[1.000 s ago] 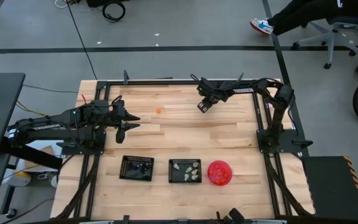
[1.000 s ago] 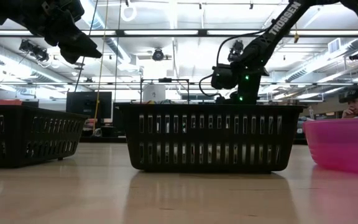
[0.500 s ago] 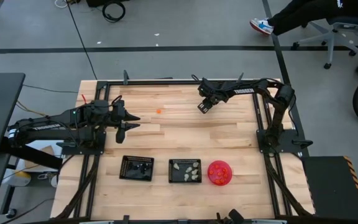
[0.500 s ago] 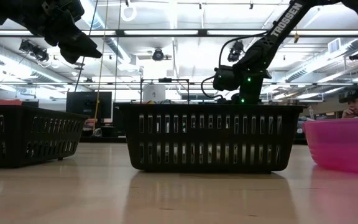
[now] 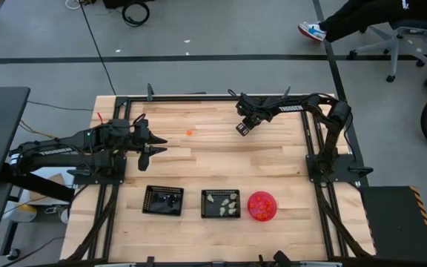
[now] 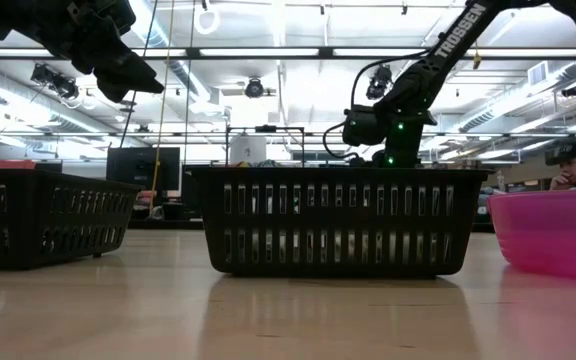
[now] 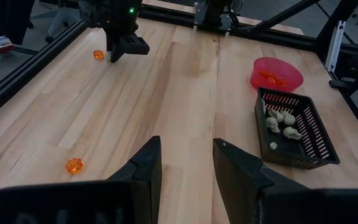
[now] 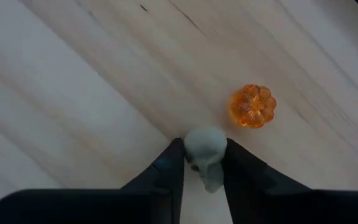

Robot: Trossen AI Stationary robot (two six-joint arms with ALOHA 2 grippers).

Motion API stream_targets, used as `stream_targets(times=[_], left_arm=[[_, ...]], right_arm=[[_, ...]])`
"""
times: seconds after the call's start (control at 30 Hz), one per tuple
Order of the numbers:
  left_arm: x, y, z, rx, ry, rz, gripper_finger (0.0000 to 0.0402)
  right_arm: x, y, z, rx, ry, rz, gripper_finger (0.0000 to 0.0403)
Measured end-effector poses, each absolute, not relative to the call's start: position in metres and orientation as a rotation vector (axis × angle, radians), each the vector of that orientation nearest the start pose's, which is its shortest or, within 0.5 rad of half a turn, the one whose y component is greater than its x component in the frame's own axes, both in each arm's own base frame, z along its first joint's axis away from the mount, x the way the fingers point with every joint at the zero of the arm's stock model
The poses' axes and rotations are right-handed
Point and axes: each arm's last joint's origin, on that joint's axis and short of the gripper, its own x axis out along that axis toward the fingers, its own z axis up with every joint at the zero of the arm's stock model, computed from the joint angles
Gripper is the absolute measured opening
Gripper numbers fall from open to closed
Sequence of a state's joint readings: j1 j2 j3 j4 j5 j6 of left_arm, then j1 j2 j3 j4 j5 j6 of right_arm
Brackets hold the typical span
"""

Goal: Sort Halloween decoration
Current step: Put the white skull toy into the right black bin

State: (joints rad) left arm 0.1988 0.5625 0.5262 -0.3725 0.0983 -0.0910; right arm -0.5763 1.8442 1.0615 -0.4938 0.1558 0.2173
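One skull trinket (image 8: pixel 205 152) between gripper (image 8: pixel 202 167) fingers.

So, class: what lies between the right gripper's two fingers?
In the right wrist view, a pale skull trinket sits pinched between the right gripper fingers; an orange pumpkin trinket lies apart on the bare wooden table.

The pale wooden plank surface (image 5: pixel 273 170) carries two black square mesh trays (image 5: pixel 163 200) (image 5: pixel 221 203), a round pink bowl (image 5: pixel 262 206) along its near edge, and tiny orange pumpkin trinkets (image 5: pixel 190 133) (image 8: pixel 252 106) toward the far edge.
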Motion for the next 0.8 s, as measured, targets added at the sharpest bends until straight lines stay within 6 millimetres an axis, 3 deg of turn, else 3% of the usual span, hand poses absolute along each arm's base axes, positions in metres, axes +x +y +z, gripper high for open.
stream_targets(times=[0.33,0.8], left_arm=[[0.13,0.023,0.257,-0.15,0.4,0.117,0.0116],[0.13,0.023,0.257,-0.145,0.399,0.116,0.0116]], right_arm=[[0.276,-0.178,0.143,0.454,1.22,-0.736,0.0089],[0.277,-0.136,0.198,0.495,1.093,-0.622,0.0084]])
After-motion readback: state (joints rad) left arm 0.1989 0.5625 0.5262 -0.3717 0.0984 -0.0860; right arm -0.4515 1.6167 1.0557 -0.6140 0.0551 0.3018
